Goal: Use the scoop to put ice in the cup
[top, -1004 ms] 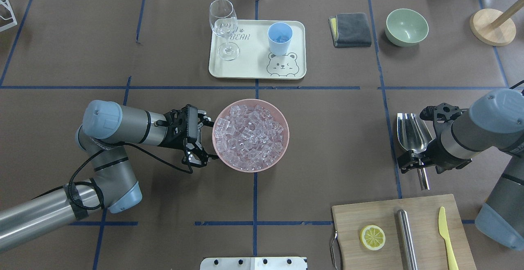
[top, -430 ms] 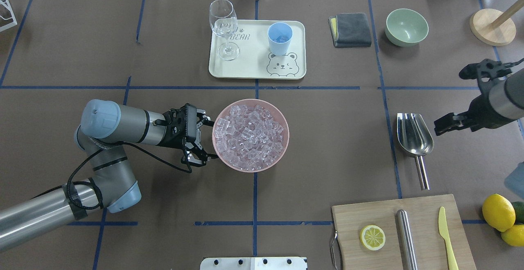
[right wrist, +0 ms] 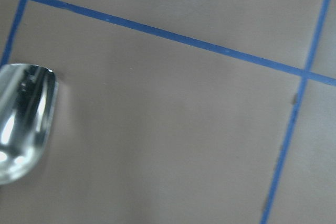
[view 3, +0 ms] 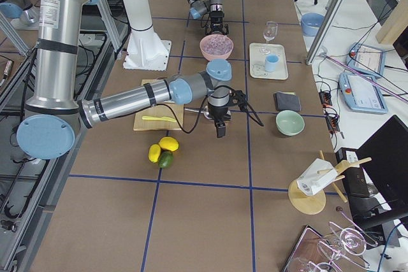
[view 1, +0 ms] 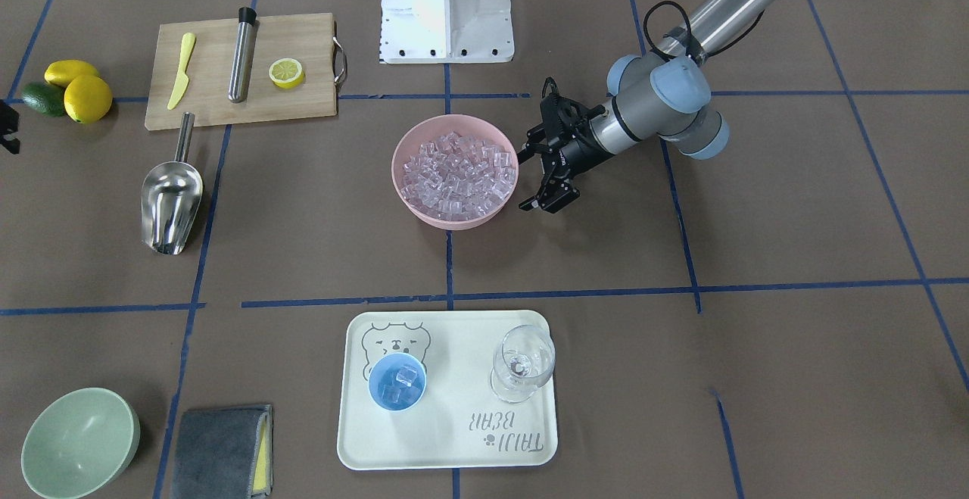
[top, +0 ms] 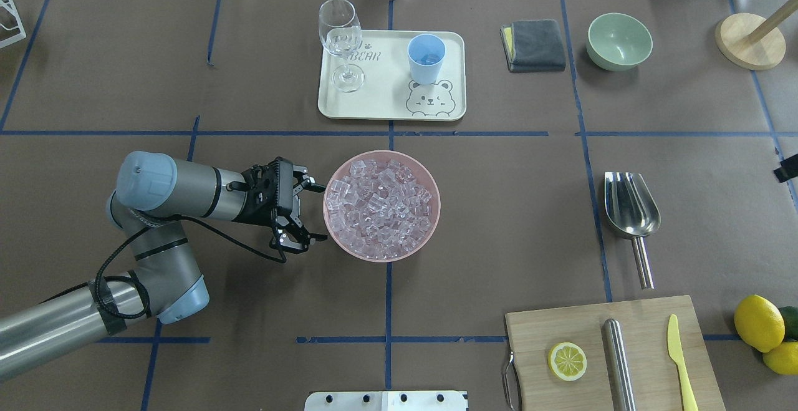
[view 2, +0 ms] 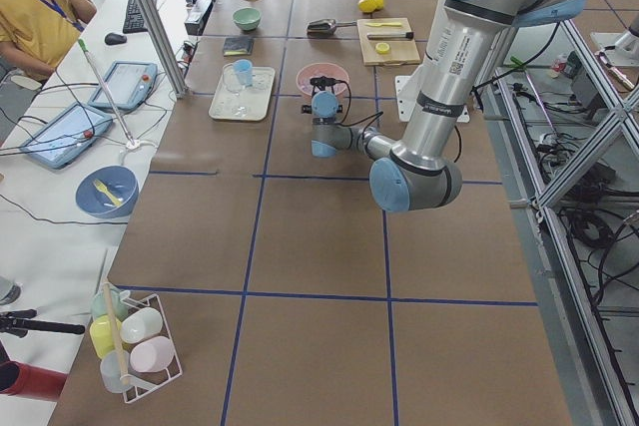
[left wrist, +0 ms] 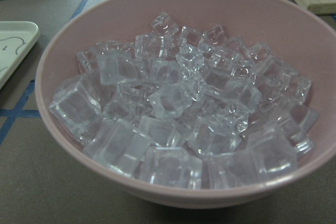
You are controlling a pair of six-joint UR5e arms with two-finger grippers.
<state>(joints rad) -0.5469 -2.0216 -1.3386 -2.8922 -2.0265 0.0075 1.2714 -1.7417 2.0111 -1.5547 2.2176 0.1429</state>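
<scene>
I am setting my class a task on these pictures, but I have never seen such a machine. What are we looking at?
A robot with two arms, each ending in a two-finger gripper. Cameras look from above, from across the table, from both ends and from each wrist. The left gripper stands open beside the pink bowl of ice, holding nothing. The scoop lies on the table, unheld. The cup on the tray holds a few cubes. The right gripper is open and empty.

Right gripper (top: pixel 787 168) nearly all beyond the overhead view's right edge; scoop (right wrist: pixel 23 119) cropped in the right wrist view.
</scene>
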